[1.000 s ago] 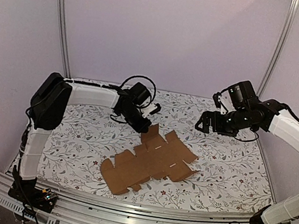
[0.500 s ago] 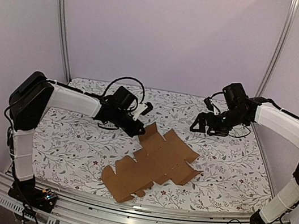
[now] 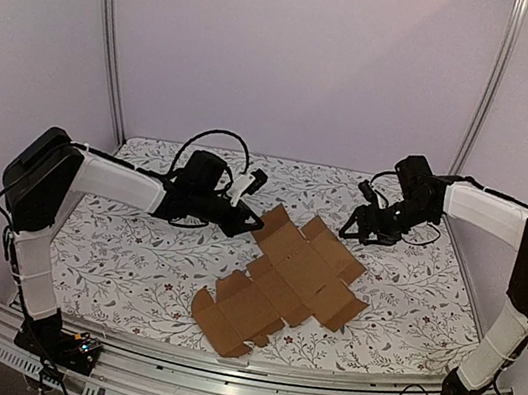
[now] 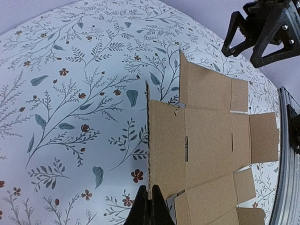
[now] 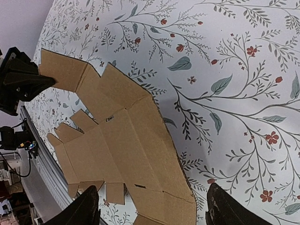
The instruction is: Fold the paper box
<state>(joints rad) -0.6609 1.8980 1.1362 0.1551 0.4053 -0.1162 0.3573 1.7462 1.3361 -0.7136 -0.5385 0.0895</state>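
- The paper box [image 3: 289,281] lies unfolded as a brown sheet in the middle of the floral tabletop [image 3: 132,257].
- The left fingers [image 4: 139,212] are pinched together on the sheet's edge, at its 11 o'clock corner.
- The right fingers [image 5: 85,208] stand wide apart, gripping nothing, at the box's 1 o'clock.

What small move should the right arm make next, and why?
Probably lower the open right gripper onto the nearest flap of the flat brown cardboard sheet; the shut left gripper already pinches its opposite edge, while the right holds nothing.
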